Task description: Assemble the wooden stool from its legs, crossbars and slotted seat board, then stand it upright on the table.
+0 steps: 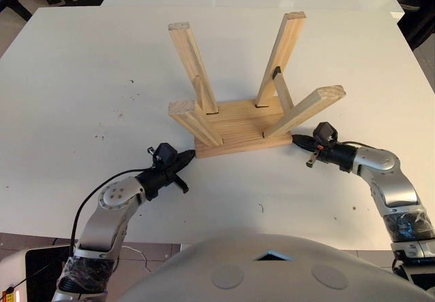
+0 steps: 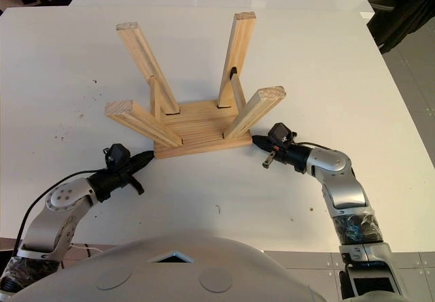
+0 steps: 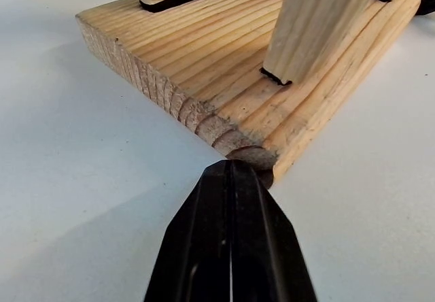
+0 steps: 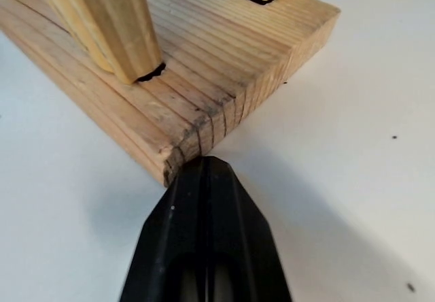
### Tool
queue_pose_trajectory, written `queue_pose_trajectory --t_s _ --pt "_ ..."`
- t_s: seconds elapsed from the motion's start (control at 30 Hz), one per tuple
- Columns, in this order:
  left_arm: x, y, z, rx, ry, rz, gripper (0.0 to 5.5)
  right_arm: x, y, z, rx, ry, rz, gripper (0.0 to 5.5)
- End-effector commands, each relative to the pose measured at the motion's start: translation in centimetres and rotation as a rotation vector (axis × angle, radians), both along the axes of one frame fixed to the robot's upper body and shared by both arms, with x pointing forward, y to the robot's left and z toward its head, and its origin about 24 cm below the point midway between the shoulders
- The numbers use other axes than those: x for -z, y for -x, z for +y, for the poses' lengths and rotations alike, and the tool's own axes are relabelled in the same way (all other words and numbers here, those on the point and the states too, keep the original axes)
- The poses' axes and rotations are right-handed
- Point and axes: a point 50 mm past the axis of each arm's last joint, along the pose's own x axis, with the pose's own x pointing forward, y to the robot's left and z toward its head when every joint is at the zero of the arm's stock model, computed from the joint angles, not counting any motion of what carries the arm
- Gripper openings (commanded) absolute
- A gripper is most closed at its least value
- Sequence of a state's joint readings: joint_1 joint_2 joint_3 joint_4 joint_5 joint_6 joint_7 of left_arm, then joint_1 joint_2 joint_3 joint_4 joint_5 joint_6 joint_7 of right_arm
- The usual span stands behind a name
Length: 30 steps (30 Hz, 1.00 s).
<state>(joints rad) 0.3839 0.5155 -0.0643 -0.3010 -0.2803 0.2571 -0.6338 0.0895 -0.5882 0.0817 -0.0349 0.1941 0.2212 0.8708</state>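
Stool [image 1: 234, 137]: upside down, about mid-table on the white table [image 1: 81, 77].
Seat board [image 3: 204, 50]: lies flat on the tabletop.
Legs [image 1: 192, 56]: four, set in the board's slots and splaying upward.
Left gripper [image 3: 231, 169]: fingers pressed together with nothing held, tip touching the board's near left corner.
Right gripper [image 4: 204, 162]: fingers pressed together, also holding nothing, tip against the board's near right corner.
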Motion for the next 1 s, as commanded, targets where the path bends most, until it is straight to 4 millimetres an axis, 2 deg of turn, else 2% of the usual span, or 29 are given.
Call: queue_pose_trajectory --t_s 0.03,0.13,0.3,0.43,0.6,0.73,1.0 --pt "1.7 1.9 -0.3 0.057 -0.006 0.118 0.02 0.3 2.4 1.2 -0.082 -0.047 0.074 0.0" --pt "1.6 2.9 -0.6 0.088 0.006 0.133 0.02 0.2 4.0 1.3 -0.103 -0.05 0.111 0.0" --pt "1.5 4.2 -0.2 0.118 0.01 0.162 0.02 0.0 5.1 1.4 -0.119 -0.052 0.133 0.0" --pt "-0.6 4.6 -0.7 0.19 0.096 0.131 0.02 -1.8 5.9 1.7 -0.185 -0.115 0.15 0.0" --pt "-3.8 7.0 -2.0 0.326 0.212 0.149 0.02 -4.8 8.4 1.9 -0.359 -0.201 0.233 0.0" --pt "-6.4 7.6 -2.1 0.375 0.249 0.127 0.02 -6.9 9.6 2.1 -0.423 -0.242 0.24 0.0" --pt "-8.5 7.2 -2.5 0.439 0.271 0.098 0.02 -7.9 10.5 2.0 -0.469 -0.23 0.256 0.0"
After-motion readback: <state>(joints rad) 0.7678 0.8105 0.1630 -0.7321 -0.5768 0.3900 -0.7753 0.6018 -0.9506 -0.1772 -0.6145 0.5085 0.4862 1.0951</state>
